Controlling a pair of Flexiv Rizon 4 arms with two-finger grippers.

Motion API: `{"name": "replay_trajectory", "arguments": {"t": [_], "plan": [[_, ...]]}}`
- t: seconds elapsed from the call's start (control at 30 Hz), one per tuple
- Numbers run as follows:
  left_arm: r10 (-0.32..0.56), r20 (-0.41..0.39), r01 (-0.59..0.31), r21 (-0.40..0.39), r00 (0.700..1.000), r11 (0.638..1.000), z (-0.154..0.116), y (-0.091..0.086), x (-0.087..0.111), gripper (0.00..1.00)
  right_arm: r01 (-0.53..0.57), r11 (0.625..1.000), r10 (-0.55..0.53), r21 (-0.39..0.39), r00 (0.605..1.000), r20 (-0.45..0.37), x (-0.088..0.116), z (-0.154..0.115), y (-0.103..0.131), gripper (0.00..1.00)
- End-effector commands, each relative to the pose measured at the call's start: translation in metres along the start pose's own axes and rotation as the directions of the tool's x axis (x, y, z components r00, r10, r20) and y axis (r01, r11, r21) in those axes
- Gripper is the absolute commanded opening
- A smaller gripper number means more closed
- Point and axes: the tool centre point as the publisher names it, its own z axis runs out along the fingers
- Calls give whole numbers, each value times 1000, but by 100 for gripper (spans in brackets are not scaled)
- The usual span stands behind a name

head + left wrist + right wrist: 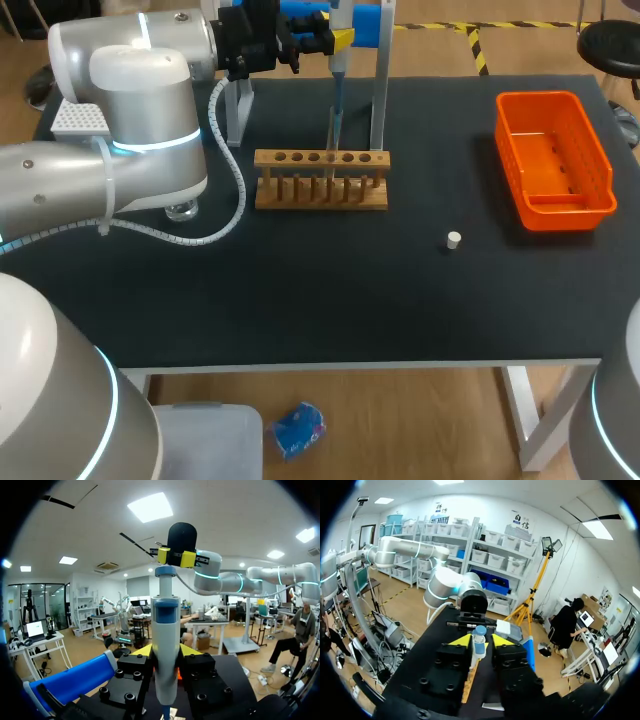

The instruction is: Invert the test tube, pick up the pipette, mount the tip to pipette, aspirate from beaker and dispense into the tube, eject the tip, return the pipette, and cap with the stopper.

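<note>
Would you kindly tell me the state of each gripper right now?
Left gripper: shut on the pipette.
Right gripper: at the pipette's top end; partly open; whether it is opening or closing cannot be told.

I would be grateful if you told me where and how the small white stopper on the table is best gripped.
Grip the stopper across its round sides, coming straight down from above. It looks like a short upright stub standing alone on the bare table, between the wooden rack and the orange basket, so nothing blocks a descent. It probably sits too low for a sideways approach.
</note>
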Motion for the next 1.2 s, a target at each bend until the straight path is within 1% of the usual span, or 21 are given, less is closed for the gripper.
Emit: {"name": "replay_trajectory", "arguments": {"t": [0.03, 0.27, 0.3, 0.37, 0.43, 0.47, 0.5, 0.53, 0.63, 0.77, 0.87, 0.9, 1.07, 1.2], "plan": [[1, 6, -1, 4, 1000, 1000, 1, 1, 1, 0, 0, 1000, 0, 2, 1000, -2, 0, -1, 0, 0], [1, 6, -1, 4, 1000, 1000, 1, 1, 1, 0, 0, 1000, 0, 2, 1000, -2, 0, -1, 0, 0], [1, 6, -1, 4, 1000, 1000, 1, 1, 1, 0, -18, 1000, 17, -14, 1000, -12, 1, 2, 1, 0], [1, 6, -1, 4, 1000, 1000, 1, 1, 1, 0, -42, 996, 40, -79, 999, -23, 1, 8, 3, 0], [1, 6, -1, 4, 1000, 1000, 1, 1, 1, 0, -69, 995, 68, -74, 997, -23, 0, 11, 4, 0], [1, 6, -1, 4, 1000, 1000, 1, 1, 1, 0, -84, 990, 81, -117, 996, -35, 0, 13, 5, 0], [1, 6, -1, 4, 1000, 1000, 1, 1, 1, 0, -99, 985, 93, -143, 995, -45, 0, 15, 8, 0], [1, 6, -1, 4, 1000, 1000, 1, 1, 1, 0, -101, 984, 95, -147, 994, -49, 0, 16, 10, 0], [1, 6, -1, 4, 1000, 1000, 1, 1, 1, 0, -130, 973, 118, -190, 990, -72, 1, 20, 16, 0], [1, 6, -1, 4, 1000, 1000, 1, 1, 1, 0, -148, 964, 129, -219, 987, -99, 3, 25, 24, 0], [1, 6, -1, 4, 1000, 1000, 1, 1, 1, 0, -178, 955, 155, -239, 982, -109, 3, 28, 26, 0], [1, 6, -1, 4, 1000, 1000, 1, 1, 1, 0, -185, 954, 162, -237, 980, -112, 3, 29, 25, 0], [1, 6, -1, 4, 1000, 1000, 1, 1, 1, 0, -228, 934, 195, -276, 971, -141, 4, 39, 23, 0], [1, 6, -1, 4, 1000, 1000, 1, 1, 1, 0, -248, 920, 212, -303, 966, -146, 3, 45, 20, 0]]}}
